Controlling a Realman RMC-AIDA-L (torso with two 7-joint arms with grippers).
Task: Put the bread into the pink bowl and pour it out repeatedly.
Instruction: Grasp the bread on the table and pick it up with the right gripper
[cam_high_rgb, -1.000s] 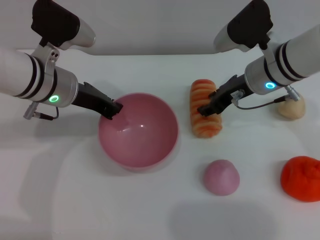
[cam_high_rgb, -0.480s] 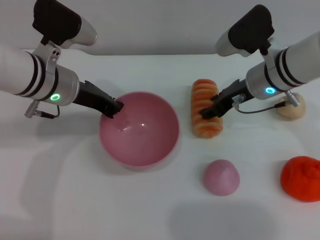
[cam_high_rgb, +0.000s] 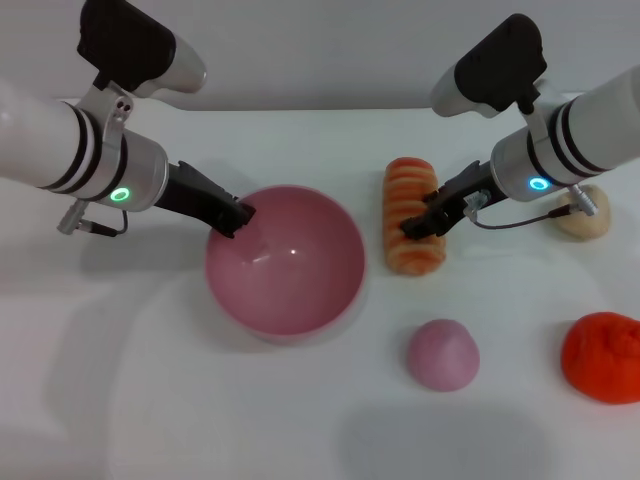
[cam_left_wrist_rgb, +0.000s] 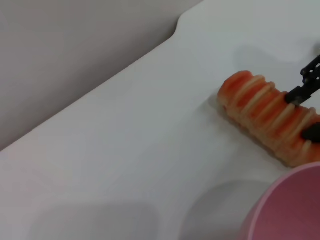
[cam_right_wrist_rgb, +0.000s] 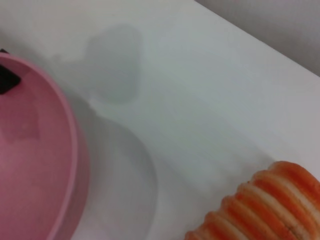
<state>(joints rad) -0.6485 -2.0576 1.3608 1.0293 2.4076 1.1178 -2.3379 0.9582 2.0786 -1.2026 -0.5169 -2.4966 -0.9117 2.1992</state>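
Here the left gripper (cam_high_rgb: 237, 217) has its fingers clamped on the pink bowl (cam_high_rgb: 285, 260) at the rim's 10 o'clock. At the bowl's 3 o'clock the bread (cam_high_rgb: 411, 215) lies striped side up on the white table (cam_high_rgb: 150, 400), the right gripper (cam_high_rgb: 415, 226) fingers part open across its middle.

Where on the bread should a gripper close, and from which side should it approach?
Grip the bread across its narrow middle, coming down from above. It lies flat on the table, long axis pointing away from the robot, so its long sides are free. The right gripper is already there; the left gripper is at the pink bowl.
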